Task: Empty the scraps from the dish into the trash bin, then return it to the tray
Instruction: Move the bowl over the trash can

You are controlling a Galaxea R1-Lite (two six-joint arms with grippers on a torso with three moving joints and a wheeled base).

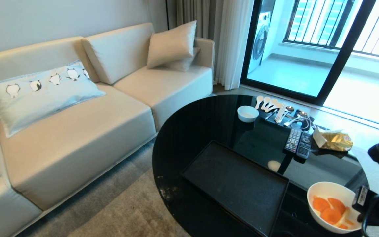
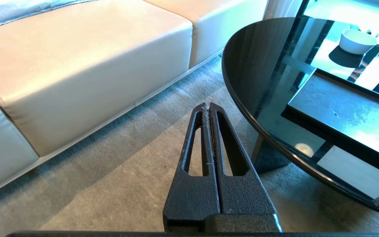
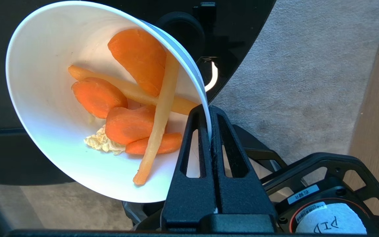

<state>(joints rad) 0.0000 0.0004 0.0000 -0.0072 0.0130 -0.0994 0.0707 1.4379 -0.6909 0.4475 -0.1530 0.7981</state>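
Note:
The dish (image 1: pixel 324 192), a glossy white deep bowl, hangs at the near right edge of the round black table (image 1: pixel 192 131). My right gripper (image 1: pixel 357 205) is shut on its rim, one finger inside and one outside. In the right wrist view the dish (image 3: pixel 44 98) holds the scraps (image 3: pixel 133 98): orange slices and pale yellow strips; the right gripper (image 3: pixel 208 110) pinches the rim. The scraps (image 1: pixel 329 210) also show from the head. The black tray (image 1: pixel 235 184) lies bare beside the dish. The trash bin is out of view. My left gripper (image 2: pixel 207 106) is shut and parked over the carpet.
A smaller white bowl (image 1: pixel 247 113), spoons (image 1: pixel 268 103), two remotes (image 1: pixel 298 141) and a golden snack bag (image 1: pixel 336 141) sit on the table's far side. A beige sofa (image 1: pixel 77 131) stands to the left. Carpet (image 3: pixel 291 82) lies below the dish.

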